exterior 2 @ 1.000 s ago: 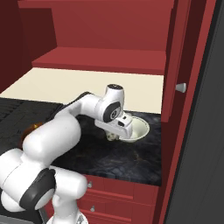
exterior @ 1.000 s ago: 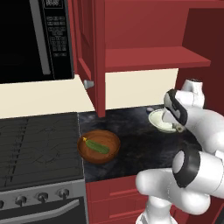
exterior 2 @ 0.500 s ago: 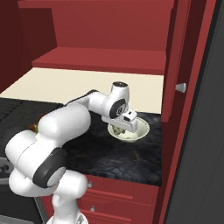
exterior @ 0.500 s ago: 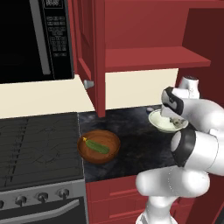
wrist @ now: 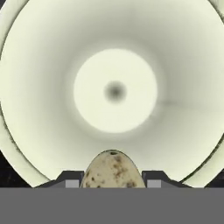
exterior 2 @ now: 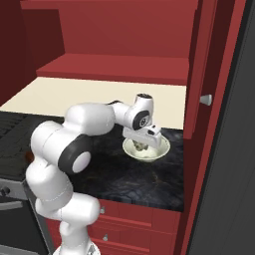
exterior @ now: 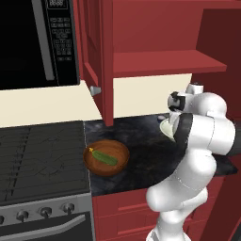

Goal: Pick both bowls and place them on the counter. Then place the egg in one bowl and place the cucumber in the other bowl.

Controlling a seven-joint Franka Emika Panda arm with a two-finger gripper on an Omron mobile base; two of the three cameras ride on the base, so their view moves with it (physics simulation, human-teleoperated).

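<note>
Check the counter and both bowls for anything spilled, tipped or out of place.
Nothing stands out. The brown bowl sits upright on the counter with the cucumber lying inside it. The pale bowl is upright too, and the gripper holds the speckled egg right above its empty middle.

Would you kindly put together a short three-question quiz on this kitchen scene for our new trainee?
1. True or false: the cucumber lies in the brown bowl.
2. What does the claw hold? A) nothing B) the egg C) a spoon
3. Fill in: the claw hangs directly above the inside of the ___ bowl.

Key
1. True; the brown bowl stands on the counter beside the stove.
2. B; the speckled egg sits between the fingertips.
3. Pale; in the right base view the claw is over that bowl, under the red cabinet.
</note>
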